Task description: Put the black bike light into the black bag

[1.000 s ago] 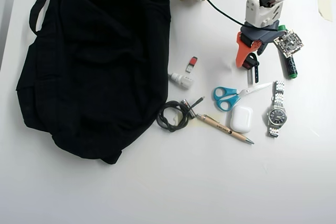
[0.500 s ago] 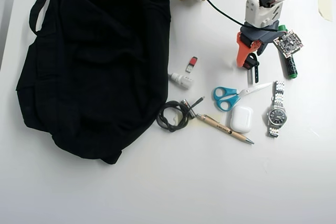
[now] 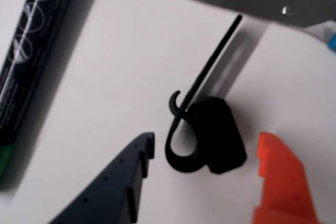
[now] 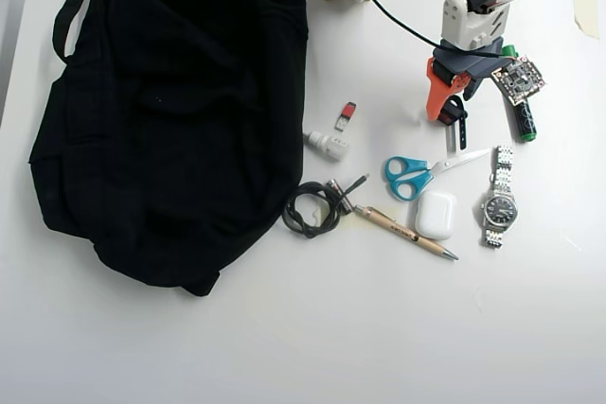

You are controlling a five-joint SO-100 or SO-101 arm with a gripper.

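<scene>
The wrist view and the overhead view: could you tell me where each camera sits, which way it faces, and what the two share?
Wrist view: rides on the gripper, looking down at the table; its dark and orange fingers flank the black bike light, with the marker at left and a scissors blade above.
Overhead view: fixed above, looking straight down on the white table; the arm enters from the top edge, and the black bag fills the left.
Shared: gripper, bike light, marker, scissors.

Matt black plastic bike light (image 3: 218, 135), soft cloth bag (image 4: 170, 111), shiny metal scissors (image 3: 262, 4)
</scene>
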